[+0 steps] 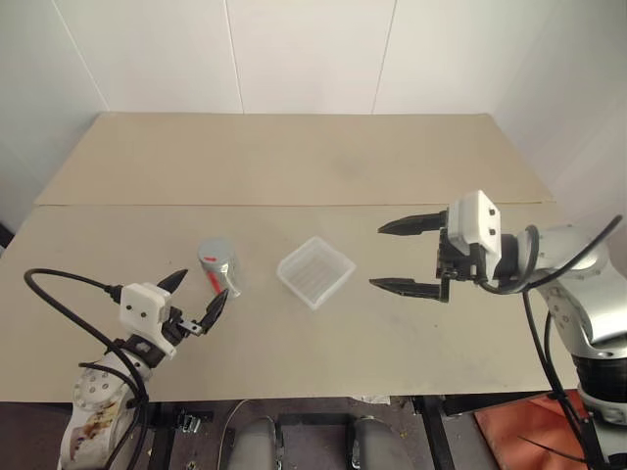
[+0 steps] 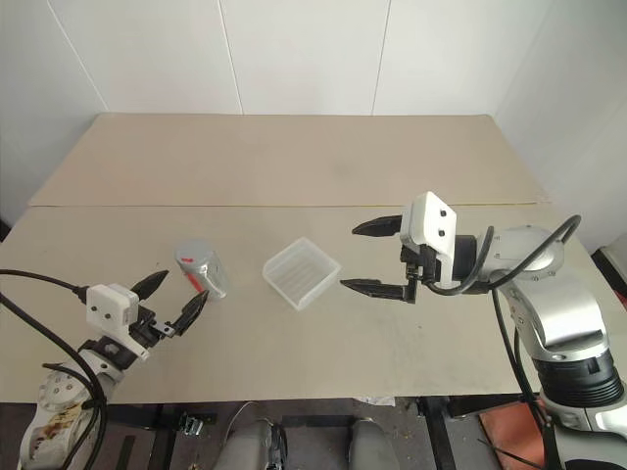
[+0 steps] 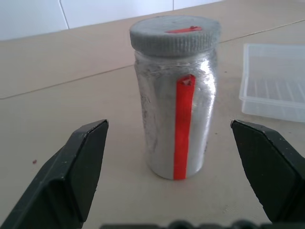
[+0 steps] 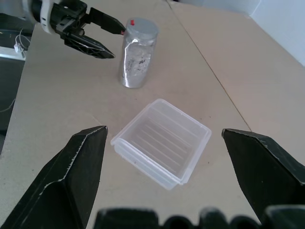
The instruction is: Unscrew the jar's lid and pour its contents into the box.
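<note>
With the jar (image 1: 217, 265) standing upright on the table (image 1: 294, 166), lid (image 3: 174, 36) on, I've got the left gripper (image 1: 196, 299) lined up level just short of it, fingers spread wide and empty, one to either side of the body, so a short push forward should bracket it. From the left wrist view the jar sits centred in the gap, red strip facing me, not touching either finger. I'm going low on the body because I judge the left should hold the jar and leave the cap free. The right gripper (image 1: 411, 257) hangs released too, off to the far side of the box (image 1: 315, 271), pointing across toward it, probably parked there to come in for the lid. The box sits just beside the jar, between the two grippers, so the pour will be short. Contents: can't really tell through the frosted wall. Nothing unscrewed yet.
</note>
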Motion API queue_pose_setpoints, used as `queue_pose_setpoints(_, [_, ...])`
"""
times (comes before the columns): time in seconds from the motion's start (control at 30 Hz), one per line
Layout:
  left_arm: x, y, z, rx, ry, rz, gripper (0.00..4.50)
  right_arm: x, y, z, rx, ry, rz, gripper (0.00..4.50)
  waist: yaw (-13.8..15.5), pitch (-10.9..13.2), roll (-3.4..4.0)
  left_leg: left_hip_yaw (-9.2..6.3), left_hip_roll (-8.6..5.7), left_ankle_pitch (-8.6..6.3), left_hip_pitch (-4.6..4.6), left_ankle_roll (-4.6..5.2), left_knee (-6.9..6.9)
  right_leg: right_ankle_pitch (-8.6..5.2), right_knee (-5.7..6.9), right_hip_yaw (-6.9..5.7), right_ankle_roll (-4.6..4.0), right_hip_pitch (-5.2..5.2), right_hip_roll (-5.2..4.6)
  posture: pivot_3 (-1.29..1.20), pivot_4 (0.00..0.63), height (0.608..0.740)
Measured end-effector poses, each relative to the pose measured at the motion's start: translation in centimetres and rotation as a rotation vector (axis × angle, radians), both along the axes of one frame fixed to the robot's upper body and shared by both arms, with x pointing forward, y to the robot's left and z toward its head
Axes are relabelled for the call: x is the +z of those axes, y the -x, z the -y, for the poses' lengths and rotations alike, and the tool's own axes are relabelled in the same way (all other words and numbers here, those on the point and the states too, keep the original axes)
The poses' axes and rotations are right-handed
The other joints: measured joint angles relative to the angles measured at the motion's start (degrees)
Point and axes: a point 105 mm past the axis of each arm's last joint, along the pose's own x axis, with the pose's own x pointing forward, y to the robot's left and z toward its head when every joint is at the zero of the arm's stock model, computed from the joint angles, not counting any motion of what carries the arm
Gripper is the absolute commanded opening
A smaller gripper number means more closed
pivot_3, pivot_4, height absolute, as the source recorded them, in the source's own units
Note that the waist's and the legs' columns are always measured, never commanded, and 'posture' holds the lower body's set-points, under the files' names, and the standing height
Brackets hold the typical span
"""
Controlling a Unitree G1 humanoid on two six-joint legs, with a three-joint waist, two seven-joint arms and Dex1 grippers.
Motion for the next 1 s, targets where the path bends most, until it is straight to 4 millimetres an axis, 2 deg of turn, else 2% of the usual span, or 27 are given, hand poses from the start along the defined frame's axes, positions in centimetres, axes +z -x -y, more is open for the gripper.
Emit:
queue_pose_setpoints(0.23, [-0.4,-1.2,1.0,-0.01,-0.017,0.027,4.45,0.0,0.3,-0.2,0.009,-0.007,0.001,4.5,0.0,0.0,0.0,0.0,-0.01,-0.01,0.0,0.01,0.0,0.01,0.0,-0.01,0.0,0.01,-0.01,0.0,0.15,0.74])
queue_pose_setpoints(0.5, [-0.5,-2.5,1.5,0.093,0.0,0.069,4.45,0.0,0.3,-0.2,0.01,-0.008,0.002,4.5,0.0,0.0,0.0,-0.03,-0.01,-0.01,0.0,0.01,0.0,0.01,0.0,-0.01,0.01,0.02,-0.02,0.0,0.15,0.74])
queue_pose_setpoints(0.6, [-0.9,-2.7,2.3,0.13,0.031,0.067,4.45,0.0,0.3,-0.2,0.01,-0.008,0.001,4.5,0.0,0.0,-0.01,-0.04,-0.01,-0.01,-0.01,0.01,0.0,0.02,-0.01,-0.02,0.02,0.03,-0.01,0.0,0.15,0.74])
queue_pose_setpoints(1.0, [-0.8,-3.5,2.8,0.181,0.07,0.057,4.45,0.1,0.4,-0.4,0.022,-0.017,0.005,4.5,0.0,0.0,-0.01,-0.11,-0.02,-0.01,0.0,0.01,0.01,0.02,0.0,-0.01,0.03,0.03,-0.01,0.0,0.15,0.74])
